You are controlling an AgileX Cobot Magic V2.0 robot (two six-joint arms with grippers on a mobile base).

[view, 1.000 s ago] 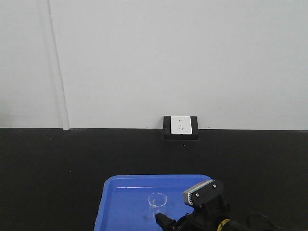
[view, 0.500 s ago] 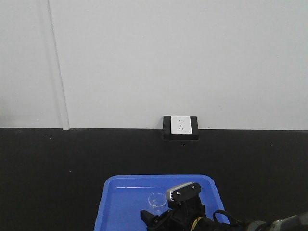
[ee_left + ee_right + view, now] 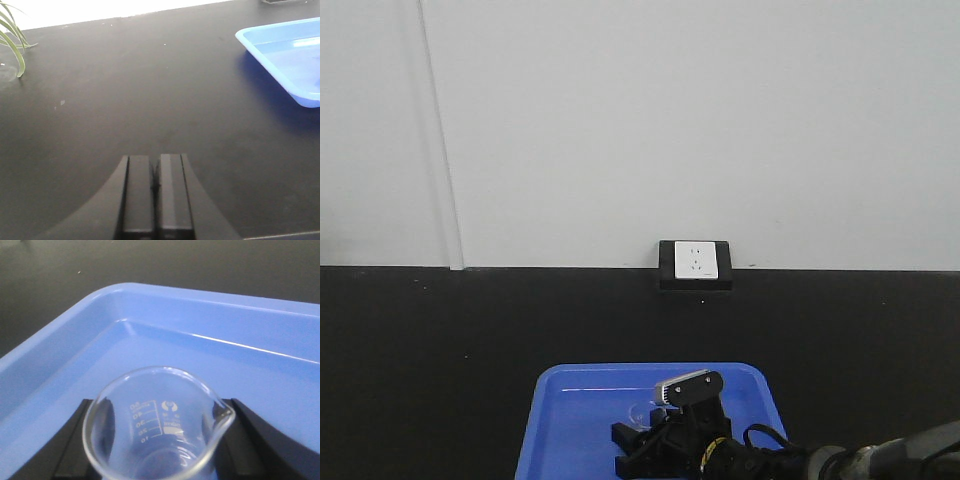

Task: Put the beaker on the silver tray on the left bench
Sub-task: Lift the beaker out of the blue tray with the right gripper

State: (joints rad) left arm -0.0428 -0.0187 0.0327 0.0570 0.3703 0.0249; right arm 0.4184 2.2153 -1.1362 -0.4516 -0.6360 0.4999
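The right jaws are flanking the beaker [image 3: 150,440], with one black finger just beside the glass on each side. I cannot tell whether they are pressing it. The beaker is sitting upright, spout towards the right finger, inside the blue tray [image 3: 150,310]. The tray is lying on the black desk [image 3: 125,90]. The left jaws are pressed together with nothing between them, hovering over the desk well apart from the tray's corner. Green leaves [image 3: 12,40] are drooping at the desk's far left, and a wall socket [image 3: 695,263] is sitting behind it.
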